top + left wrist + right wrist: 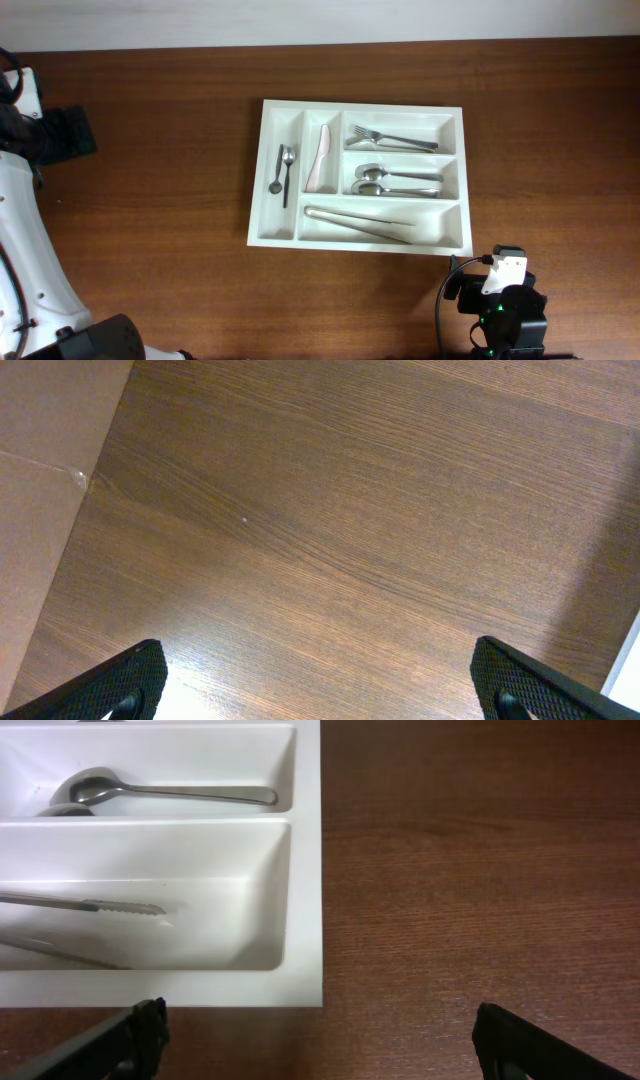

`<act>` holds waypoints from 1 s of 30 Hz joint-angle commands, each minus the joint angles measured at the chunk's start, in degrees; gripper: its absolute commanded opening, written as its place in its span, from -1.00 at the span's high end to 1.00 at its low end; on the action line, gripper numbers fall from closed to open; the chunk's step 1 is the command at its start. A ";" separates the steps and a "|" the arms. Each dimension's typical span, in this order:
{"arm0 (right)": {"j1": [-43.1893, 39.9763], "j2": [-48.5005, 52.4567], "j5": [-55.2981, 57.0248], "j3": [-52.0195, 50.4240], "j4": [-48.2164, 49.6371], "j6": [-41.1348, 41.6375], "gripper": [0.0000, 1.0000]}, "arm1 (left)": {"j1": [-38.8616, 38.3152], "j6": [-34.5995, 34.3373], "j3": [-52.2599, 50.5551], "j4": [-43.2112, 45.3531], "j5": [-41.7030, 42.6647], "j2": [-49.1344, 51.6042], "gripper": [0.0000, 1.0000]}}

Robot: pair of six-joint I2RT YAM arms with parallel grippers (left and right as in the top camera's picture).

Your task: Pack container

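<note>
Wooden table (150, 200) shows nothing left to load; cutlery tray (360, 104) appears fully packed. Left gripper (325, 685) and right gripper (320, 1040) stand open, empty. Next: retract, verify.

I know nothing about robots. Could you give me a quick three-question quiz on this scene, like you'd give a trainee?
1. True or false: the tongs lie alone in their compartment of the container.
2. The forks lie: A outside it; B in a wide compartment; C in a narrow compartment.
3. Fill in: the left gripper and right gripper both stand ____.
Key: 1 true; 2 B; 3 open.
</note>
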 commanded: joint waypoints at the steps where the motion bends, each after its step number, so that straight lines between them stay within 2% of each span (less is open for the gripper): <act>1: -0.31 -0.70 -0.31 -0.57 0.15 -0.37 -0.98 | -0.07 -0.55 -0.13 0.15 0.42 -2.40 -0.98; 7: -0.31 -0.70 -0.31 -0.57 0.15 -0.37 -0.98 | -3.85 -0.52 -5.57 0.17 0.42 -13.62 -0.99; 9: -0.31 -0.70 -0.31 -0.57 0.15 -0.37 -0.98 | -5.99 -0.48 -10.58 1.79 -0.59 -19.87 -0.98; 13: -0.31 -0.70 -0.31 -0.57 0.15 -0.37 -0.98 | -7.54 -0.52 -21.68 10.91 -1.95 -30.77 -0.98; 19: -0.31 -0.70 -0.31 -0.57 0.15 -0.39 -0.98 | -9.70 -0.55 -45.27 30.82 -1.27 -49.18 -0.98; 23: -0.31 -0.70 -0.31 -0.57 0.15 -0.37 -0.98 | -11.10 -0.55 -60.52 40.81 0.15 -59.78 -0.99; 25: -0.31 -0.70 -0.31 -0.57 0.15 -0.39 -0.97 | -11.82 -0.57 -68.46 44.63 0.22 -64.98 -0.98; 30: -0.31 -0.70 -0.31 -0.57 0.15 -0.37 -0.98 | -13.07 -0.57 -79.91 47.95 0.17 -73.37 -0.99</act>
